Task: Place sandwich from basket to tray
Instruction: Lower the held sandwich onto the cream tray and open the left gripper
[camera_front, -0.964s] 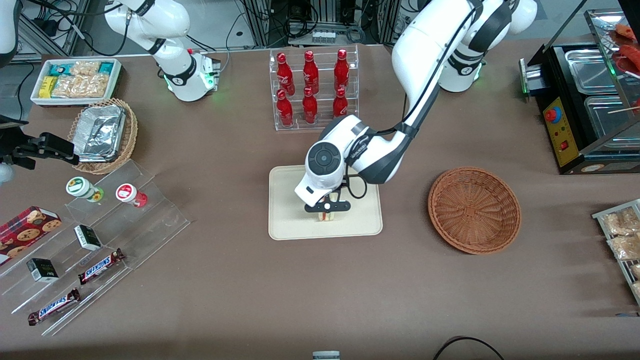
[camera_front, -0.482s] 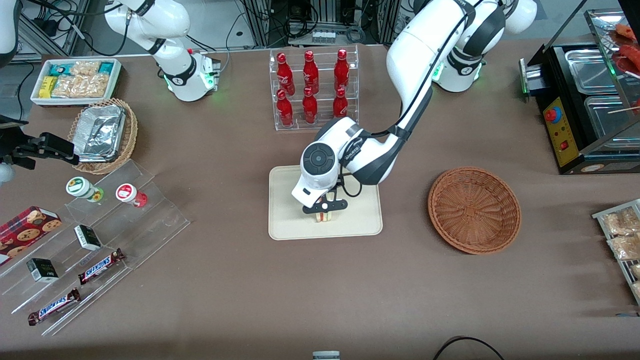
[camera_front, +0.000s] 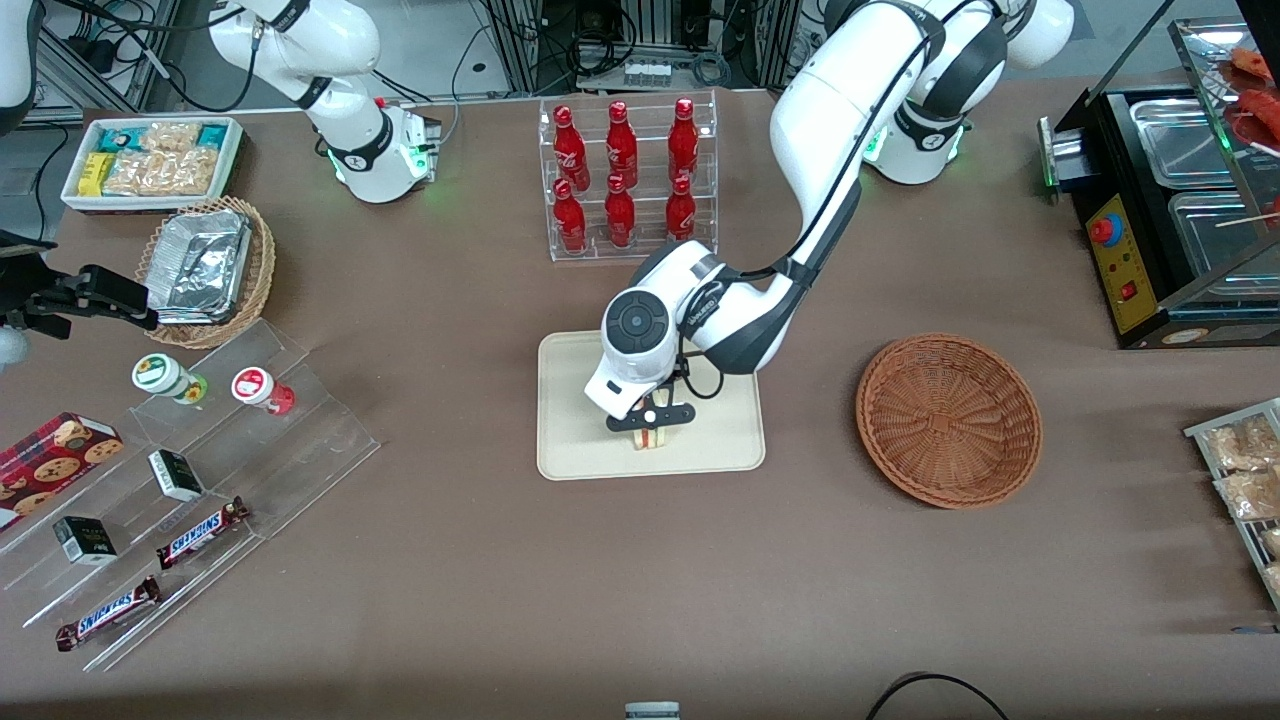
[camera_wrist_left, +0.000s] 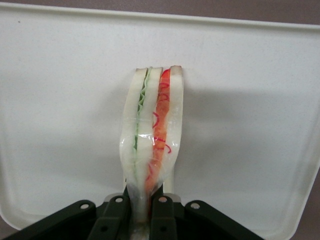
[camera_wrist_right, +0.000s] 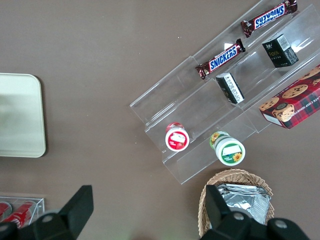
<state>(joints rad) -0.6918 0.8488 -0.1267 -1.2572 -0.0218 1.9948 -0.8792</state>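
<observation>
My left gripper (camera_front: 651, 427) hangs low over the cream tray (camera_front: 575, 455), shut on the sandwich (camera_front: 652, 437). In the wrist view the sandwich (camera_wrist_left: 152, 135) is a pale wedge with green and red filling, pinched between the black fingers (camera_wrist_left: 116, 217) of the gripper (camera_wrist_left: 141, 212) and standing over the tray (camera_wrist_left: 65, 100). Whether the wedge touches the tray surface I cannot tell. The reddish-brown wicker basket (camera_front: 948, 418) sits on the table beside the tray, toward the working arm's end, with nothing in it.
A clear rack of red bottles (camera_front: 625, 180) stands farther from the front camera than the tray. A tan basket with foil containers (camera_front: 207, 268), a white snack bin (camera_front: 152, 160) and a clear stepped stand with snack bars (camera_front: 190, 480) lie toward the parked arm's end. A black warmer (camera_front: 1170, 210) stands past the basket.
The gripper, still holding the sandwich, has shifted slightly along the tray toward the parked arm's end and come lower over it.
</observation>
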